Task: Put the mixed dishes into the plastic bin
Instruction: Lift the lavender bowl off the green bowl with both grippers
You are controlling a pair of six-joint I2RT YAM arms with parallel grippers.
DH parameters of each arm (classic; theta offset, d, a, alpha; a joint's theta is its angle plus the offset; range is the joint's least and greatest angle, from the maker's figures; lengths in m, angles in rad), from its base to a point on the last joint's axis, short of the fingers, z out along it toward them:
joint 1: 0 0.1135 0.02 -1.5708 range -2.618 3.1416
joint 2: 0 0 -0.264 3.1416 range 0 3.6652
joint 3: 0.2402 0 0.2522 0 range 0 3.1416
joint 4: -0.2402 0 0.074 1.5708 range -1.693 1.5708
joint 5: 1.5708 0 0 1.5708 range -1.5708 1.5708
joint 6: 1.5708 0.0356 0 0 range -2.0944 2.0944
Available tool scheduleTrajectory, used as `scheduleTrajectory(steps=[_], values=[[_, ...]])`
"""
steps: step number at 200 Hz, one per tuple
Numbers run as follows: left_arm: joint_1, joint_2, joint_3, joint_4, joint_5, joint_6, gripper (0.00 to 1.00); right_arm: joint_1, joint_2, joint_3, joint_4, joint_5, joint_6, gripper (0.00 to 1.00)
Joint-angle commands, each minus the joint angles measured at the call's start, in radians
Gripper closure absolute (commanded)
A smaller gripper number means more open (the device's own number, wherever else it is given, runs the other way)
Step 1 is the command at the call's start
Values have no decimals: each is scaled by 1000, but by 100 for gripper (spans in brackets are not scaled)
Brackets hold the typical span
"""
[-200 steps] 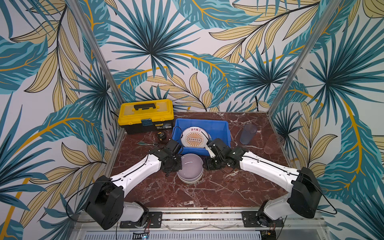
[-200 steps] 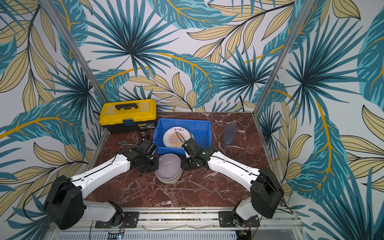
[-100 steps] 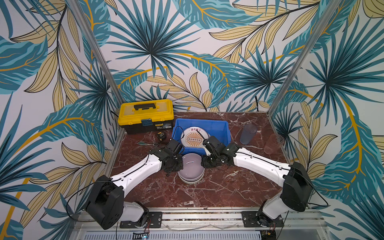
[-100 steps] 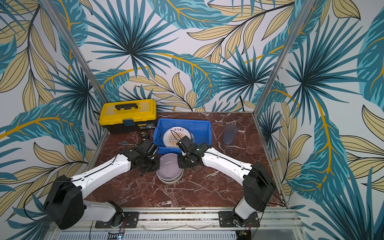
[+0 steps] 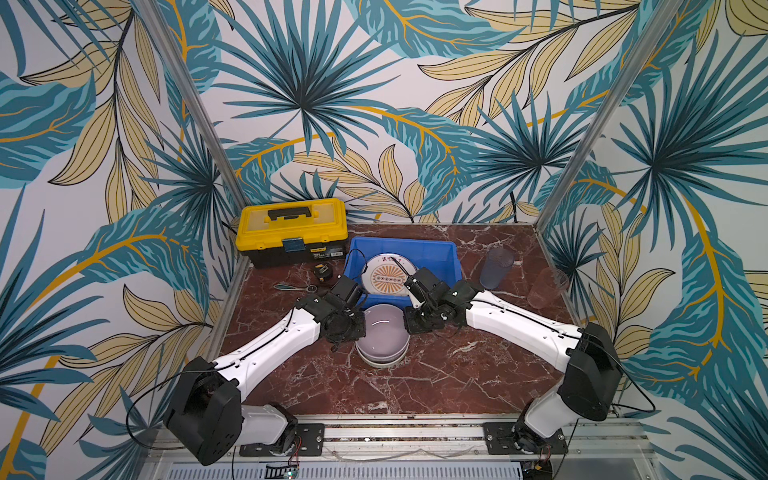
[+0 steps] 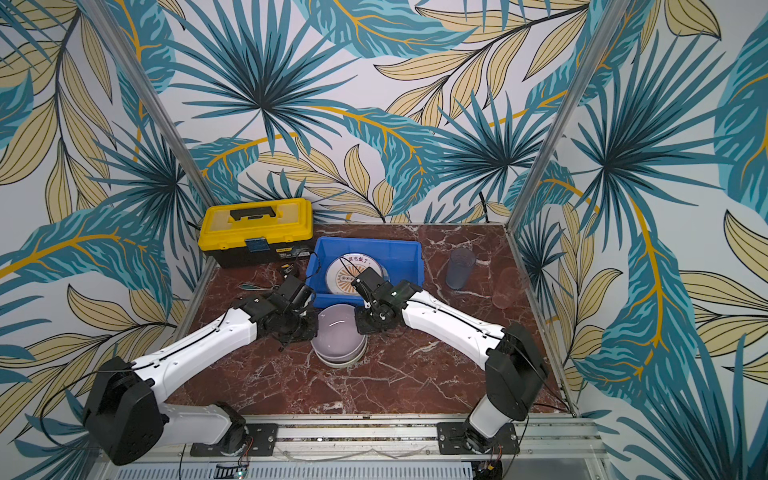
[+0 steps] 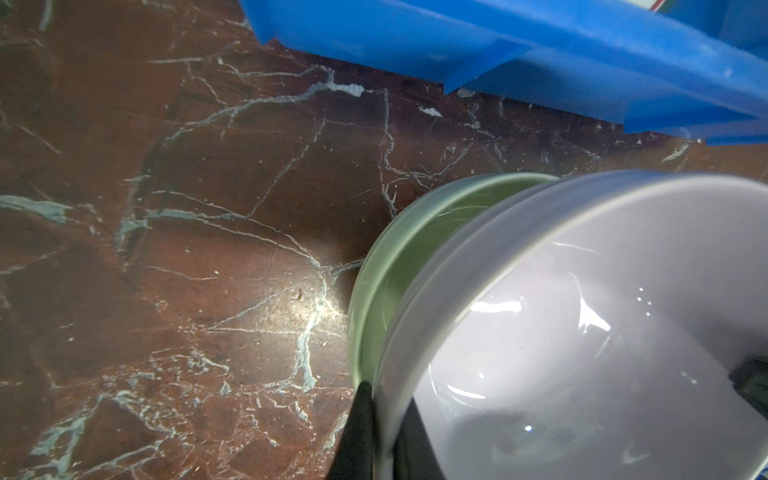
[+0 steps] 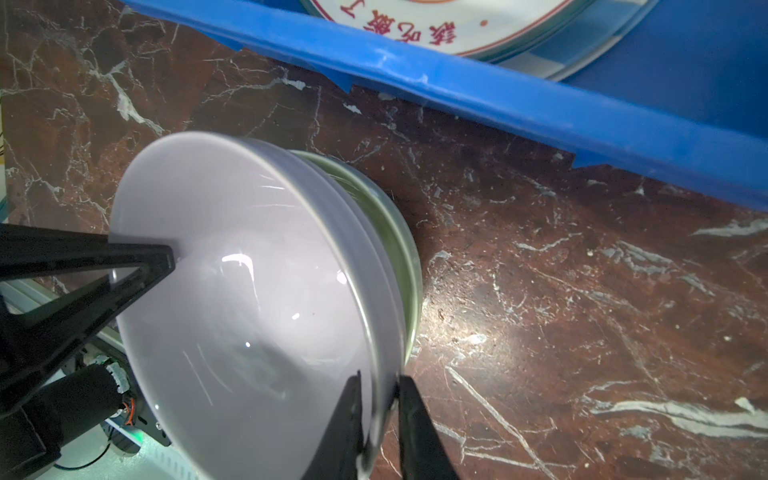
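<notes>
A lavender bowl (image 5: pixel 382 332) (image 6: pixel 338 332) sits nested in a pale green bowl (image 7: pixel 399 249) (image 8: pixel 399 232) on the marble table, just in front of the plastic bin (image 5: pixel 415 245) (image 6: pixel 374 245). My left gripper (image 7: pixel 386 399) (image 5: pixel 361 328) is shut on the lavender bowl's left rim, one finger inside and one outside. On the opposite rim my right gripper (image 8: pixel 380 378) (image 5: pixel 409 324) is nearly shut the same way. The bin holds a white plate with an orange sunburst (image 5: pixel 388 278) (image 8: pixel 415 33). A bluish tumbler (image 5: pixel 496 268) and a pinkish tumbler (image 5: pixel 546 286) stand at the right.
A yellow-and-black toolbox (image 5: pixel 291 228) stands at the back left, with a small tape measure (image 5: pixel 322 270) and a slim metal tool (image 5: pixel 295 286) in front of it. Patterned walls and metal posts close in the table on three sides.
My right gripper has moved a little left onto the lavender bowl's rim and its jaws have nearly closed on it. The left arm has kept its grip and risen a little.
</notes>
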Motion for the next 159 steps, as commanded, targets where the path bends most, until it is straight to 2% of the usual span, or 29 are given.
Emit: scheduleTrajectory(steps=[1,75,122,159], values=[[-7,-59,75,54,54,6,100,5,-49,22,-29,7,-7,74],[-6,-62,121,20,46,20,100,5,-181,82,-85,27,-6,56],[-6,-62,200,-17,21,43,100,5,-294,96,-114,97,-35,51],[17,-40,305,-34,15,71,100,-10,-380,19,-85,142,-45,48]])
